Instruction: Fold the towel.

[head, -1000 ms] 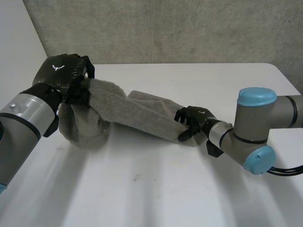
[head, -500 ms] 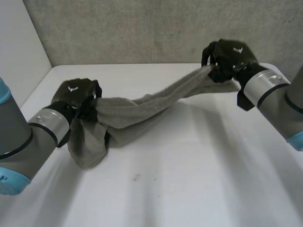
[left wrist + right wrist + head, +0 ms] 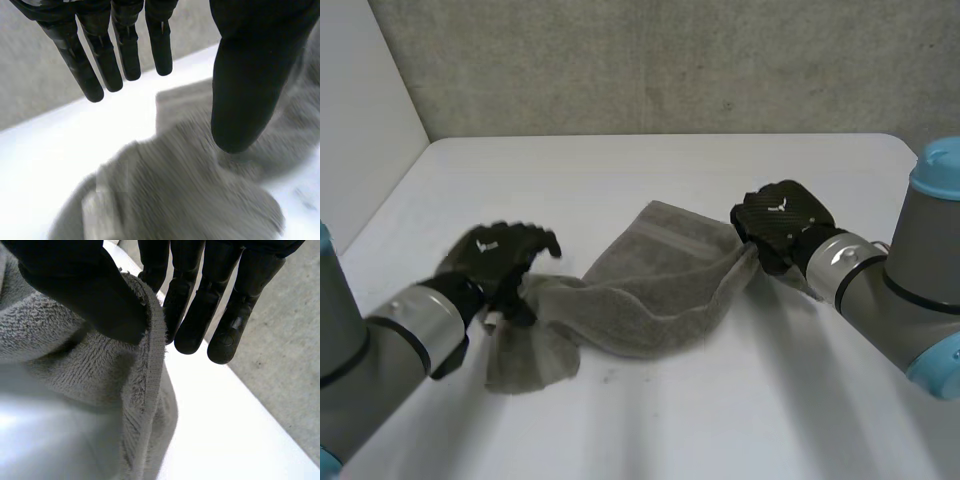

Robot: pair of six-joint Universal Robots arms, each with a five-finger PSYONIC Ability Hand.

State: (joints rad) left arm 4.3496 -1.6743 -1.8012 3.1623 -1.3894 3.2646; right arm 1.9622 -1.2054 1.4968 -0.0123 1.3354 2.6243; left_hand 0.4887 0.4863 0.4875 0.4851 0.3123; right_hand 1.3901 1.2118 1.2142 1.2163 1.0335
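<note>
A grey towel (image 3: 650, 285) lies crumpled across the middle of the white table (image 3: 720, 420). My left hand (image 3: 495, 258) is at the towel's left end with its fingers spread straight. In the left wrist view the thumb (image 3: 240, 75) stands apart from the fingers above the towel (image 3: 190, 200), and nothing is pinched. My right hand (image 3: 782, 220) is at the towel's right end, raised over the table. In the right wrist view the thumb (image 3: 75, 285) presses the towel's hemmed edge (image 3: 152, 365) against the fingers.
A grey wall (image 3: 670, 60) runs behind the table's back edge. A white panel (image 3: 360, 110) stands at the far left. A small dark speck (image 3: 608, 377) marks the table in front of the towel.
The right hand has lifted its towel end off the table. The left hand has opened and let go, and its end of the towel has slumped.
</note>
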